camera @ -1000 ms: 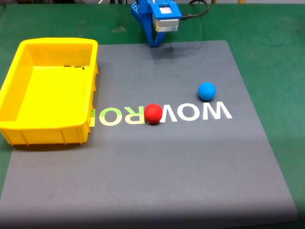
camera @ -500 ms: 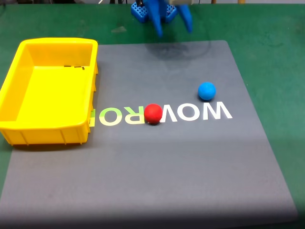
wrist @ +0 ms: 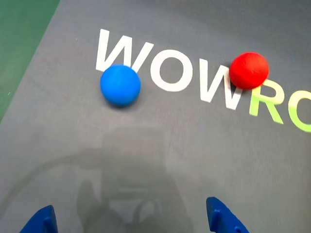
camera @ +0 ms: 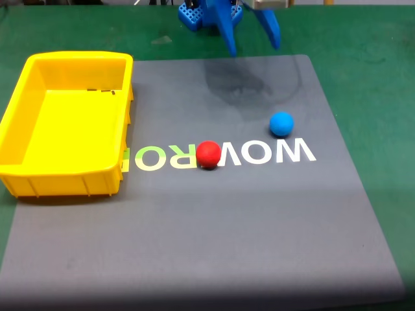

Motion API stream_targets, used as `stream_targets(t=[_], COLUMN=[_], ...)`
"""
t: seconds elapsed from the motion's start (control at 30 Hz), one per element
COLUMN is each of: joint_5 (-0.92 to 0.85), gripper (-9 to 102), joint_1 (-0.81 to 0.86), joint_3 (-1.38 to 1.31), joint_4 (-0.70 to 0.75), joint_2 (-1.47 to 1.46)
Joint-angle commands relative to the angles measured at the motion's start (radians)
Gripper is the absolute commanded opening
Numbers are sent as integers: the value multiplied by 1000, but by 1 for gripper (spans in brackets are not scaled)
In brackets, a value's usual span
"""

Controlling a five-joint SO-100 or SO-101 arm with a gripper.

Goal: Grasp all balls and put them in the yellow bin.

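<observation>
The red ball (camera: 208, 155) rests mid-mat on the white lettering, and the blue ball (camera: 281, 123) lies to its right and a bit farther back. The yellow bin (camera: 65, 175) stands with nothing in it at the mat's left edge. My blue gripper (camera: 254, 44) hangs open at the back of the mat, well short of both balls, nothing between its fingers. In the wrist view the blue ball (wrist: 120, 85) sits upper left, the red ball (wrist: 249, 70) upper right, and my gripper (wrist: 131, 221) shows two spread fingertips (wrist: 221, 218) at the bottom edge.
A grey mat (camera: 214, 240) printed with large letters covers the green table (camera: 369, 58). The arm's blue base (camera: 194, 13) stands beyond the mat's far edge. The gripper's shadow falls on the mat behind the balls.
The gripper has opened and swung forward and to the right over the mat's back edge. Balls and bin have stayed put.
</observation>
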Motion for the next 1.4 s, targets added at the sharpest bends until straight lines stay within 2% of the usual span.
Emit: stream_targets(t=[0.0, 0.53, 1.37], joint_5=[20, 15, 29], gripper=[35, 35, 34], joint_1=[-6, -43, -83], joint_3=[-138, -321, -529], joint_4=[-54, -242, -318], joint_2=[-118, -555, -902])
